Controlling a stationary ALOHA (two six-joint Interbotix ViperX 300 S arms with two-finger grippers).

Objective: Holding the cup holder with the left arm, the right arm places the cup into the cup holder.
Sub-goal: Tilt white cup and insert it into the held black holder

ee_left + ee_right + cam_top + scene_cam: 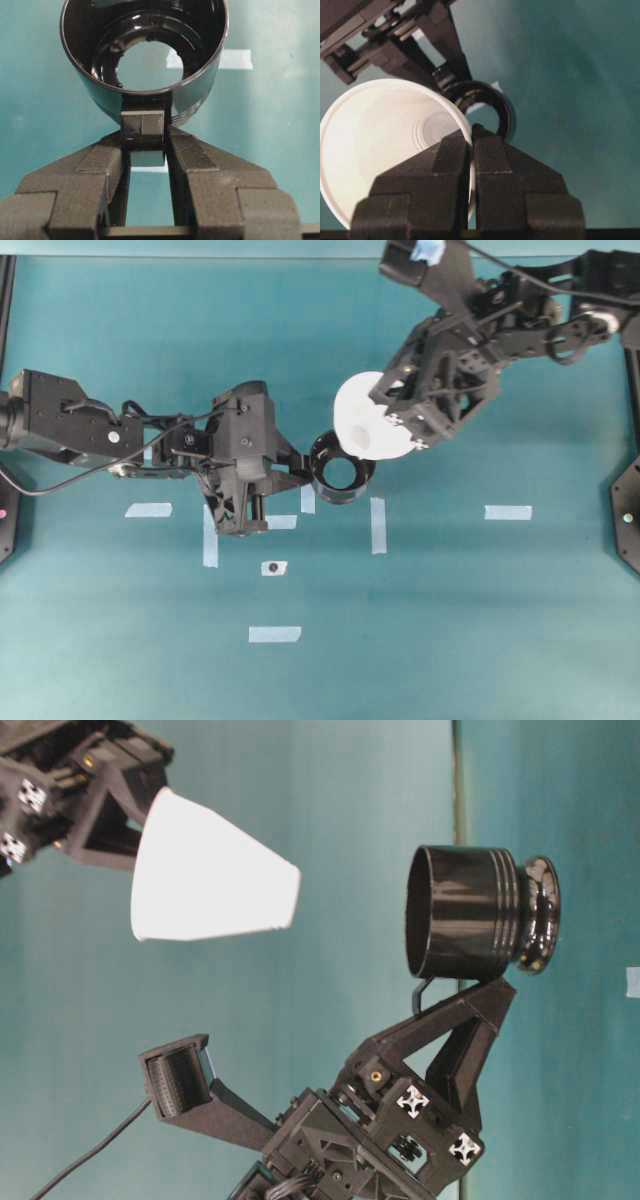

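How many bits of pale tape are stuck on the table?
8 show: one far left, one far right, five in the middle, one nearer the bottom. The arms may hide more.

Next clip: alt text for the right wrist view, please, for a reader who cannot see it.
The right gripper, jaws shut on the rim of the white cup, holds it up; the cup's open mouth faces the camera. Past it, the black cup holder hangs in the left arm over teal table.

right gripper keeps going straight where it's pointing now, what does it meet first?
Most likely the cup holder. The right gripper, shut on the cup rim, points toward its open mouth in the wrist view. The table-level view shows a clear gap between them, so the cup's narrow base would arrive first; exact alignment is uncertain.
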